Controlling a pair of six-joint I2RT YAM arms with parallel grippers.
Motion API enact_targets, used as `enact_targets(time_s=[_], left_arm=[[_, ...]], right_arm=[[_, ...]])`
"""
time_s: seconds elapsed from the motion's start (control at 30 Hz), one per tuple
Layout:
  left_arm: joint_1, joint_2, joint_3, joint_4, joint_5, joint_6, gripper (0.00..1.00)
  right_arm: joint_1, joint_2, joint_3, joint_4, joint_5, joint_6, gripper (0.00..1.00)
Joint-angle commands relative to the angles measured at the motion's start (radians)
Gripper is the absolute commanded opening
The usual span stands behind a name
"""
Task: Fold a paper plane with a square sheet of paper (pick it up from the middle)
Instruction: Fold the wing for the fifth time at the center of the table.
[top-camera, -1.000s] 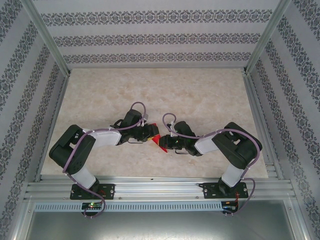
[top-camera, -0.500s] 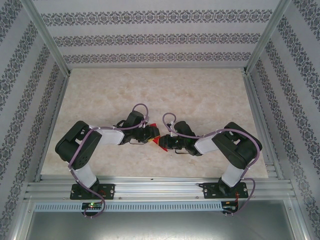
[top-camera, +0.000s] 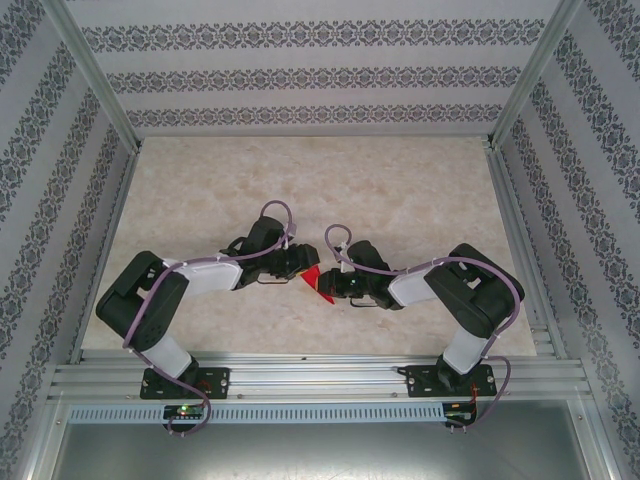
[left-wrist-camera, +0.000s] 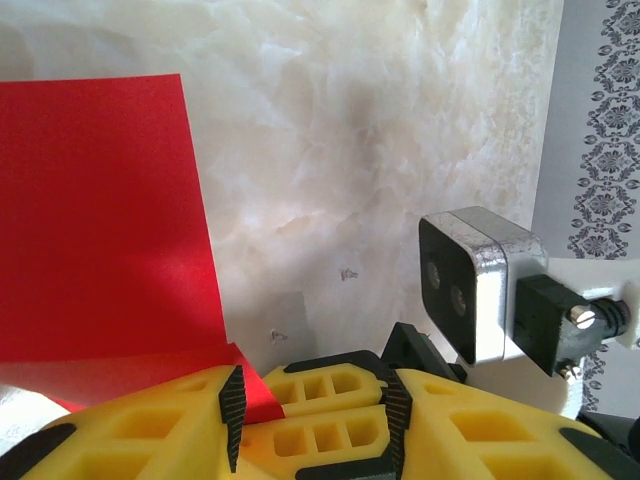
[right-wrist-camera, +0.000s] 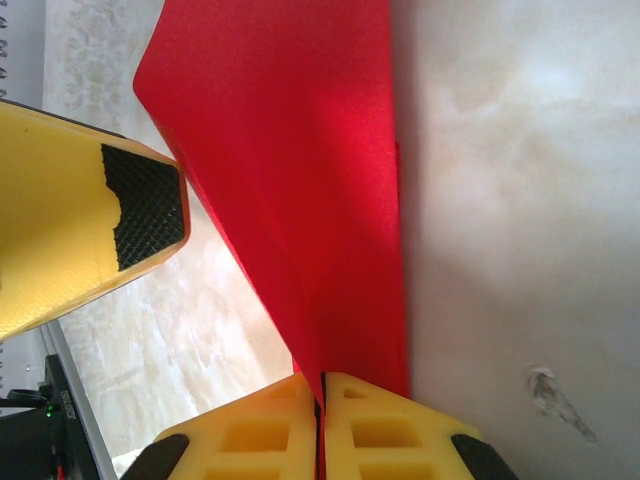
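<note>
Right fingers (right-wrist-camera: 250, 435) pinch 1 square sheet of paper (right-wrist-camera: 300, 200); left fingers (left-wrist-camera: 150, 430) stand parted.

- The square sheet of paper (top-camera: 318, 281) is thin, plain bright red, with straight edges and a sharp corner showing.
- It sits near the middle of the bench (top-camera: 400, 190), towards the near edge.
- It is bent, not flat: one part lies on the bench, and another curves up.
- One edge is clamped in the right gripper (right-wrist-camera: 322, 395).

Black-white arms (top-camera: 215, 275), purple cables (top-camera: 272, 207), yellow jaws
</note>
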Motion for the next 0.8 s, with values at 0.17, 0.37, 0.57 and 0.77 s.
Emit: enact_targets(time_s=[0.17,0.37,0.57,0.77], left_arm=[[-0.009,0.079,0.037,0.056,0.037,-0.001,0.46],[-0.009,0.095,0.051,0.008,0.017,0.035,0.46],[-0.01,0.153,0.06,-0.008,0.021,0.058,0.46],[-0.009,0.174,0.049,-0.026,0.006,0.069,0.46]], right_arm=[[0.01,0.035,0.021,-0.129,0.065,-0.041,0.08],[0.015,0.04,0.028,-0.127,0.059,-0.034,0.1],[0.015,0.017,0.03,-0.133,0.059,-0.02,0.14],[0.014,-0.047,0.06,-0.206,0.06,-0.031,0.19]])
